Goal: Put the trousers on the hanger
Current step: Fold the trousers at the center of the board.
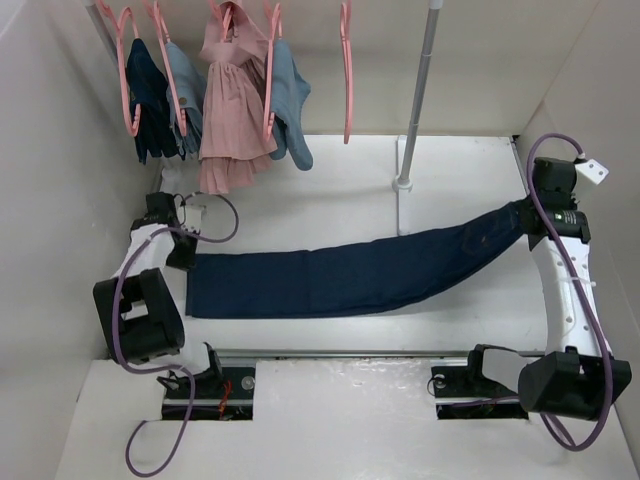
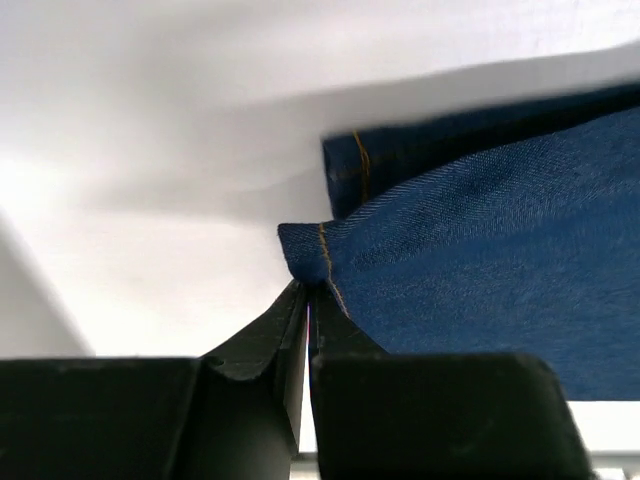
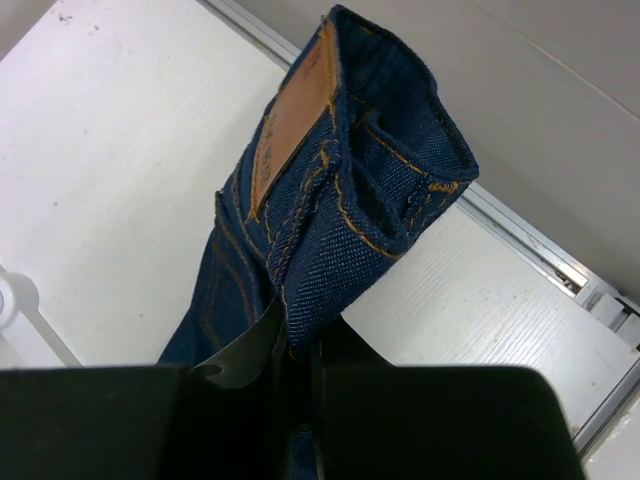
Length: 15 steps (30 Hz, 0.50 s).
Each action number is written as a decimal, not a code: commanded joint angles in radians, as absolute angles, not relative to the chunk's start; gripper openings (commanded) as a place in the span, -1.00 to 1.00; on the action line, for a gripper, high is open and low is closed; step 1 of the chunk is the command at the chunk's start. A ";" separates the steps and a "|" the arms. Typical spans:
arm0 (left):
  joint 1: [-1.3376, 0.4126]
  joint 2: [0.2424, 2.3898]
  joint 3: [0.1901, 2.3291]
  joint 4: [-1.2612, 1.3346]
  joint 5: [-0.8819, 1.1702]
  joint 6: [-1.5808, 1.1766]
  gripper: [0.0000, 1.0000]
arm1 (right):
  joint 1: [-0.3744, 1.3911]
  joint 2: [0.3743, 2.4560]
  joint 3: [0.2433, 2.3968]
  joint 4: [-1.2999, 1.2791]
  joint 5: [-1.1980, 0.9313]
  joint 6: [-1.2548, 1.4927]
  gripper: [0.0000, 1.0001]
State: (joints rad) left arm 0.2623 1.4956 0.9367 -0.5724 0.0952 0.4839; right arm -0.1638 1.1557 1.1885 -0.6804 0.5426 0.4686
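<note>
Left gripper (image 2: pixel 308 312) pinches a hem corner and right gripper (image 3: pixel 298 345) clamps the waistband of the long dark navy denim trousers (image 1: pixel 330 275), stretched between them across the white table (image 1: pixel 320 205). Likely the straightening step; later they must rise toward the empty thin pink plastic hanger (image 1: pixel 346 70)

Likely a robotics lab booth: white walls (image 1: pixel 45 150), white table (image 1: pixel 330 200) (two bolted arms (image 1: pixel 565 290)).

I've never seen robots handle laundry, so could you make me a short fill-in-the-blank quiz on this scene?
The right pincer is shut on the trousers at the ____, by the brown patch.
The left pincer is shut on the hem of a trouser ____.
The bare hanger is ____.
Missing words: waistband; leg; pink.
</note>
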 commanded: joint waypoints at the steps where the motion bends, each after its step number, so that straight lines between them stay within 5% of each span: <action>1: 0.243 1.434 0.991 -0.479 0.014 0.459 -1.00 | -0.161 1.115 1.207 -0.589 0.566 0.446 -1.00; 6: 0.172 1.480 1.000 -0.479 0.032 0.448 -1.00 | -0.152 1.115 1.207 -0.580 0.528 0.456 -1.00; 8: 0.147 1.497 1.009 -0.520 0.014 0.462 -0.71 | -0.152 1.115 1.207 -0.580 0.528 0.445 -1.00; 9: 0.138 1.508 1.009 -0.535 0.000 0.462 -0.36 | -0.152 1.115 1.218 -0.580 0.528 0.445 -1.00; 13: 0.147 1.482 0.927 -0.526 -0.112 0.471 0.23 | -0.152 1.097 1.227 -0.580 0.538 0.416 -1.00; 15: 0.158 1.482 0.927 -0.560 -0.097 0.471 0.23 | -0.152 1.097 1.245 -0.580 0.552 0.399 -1.00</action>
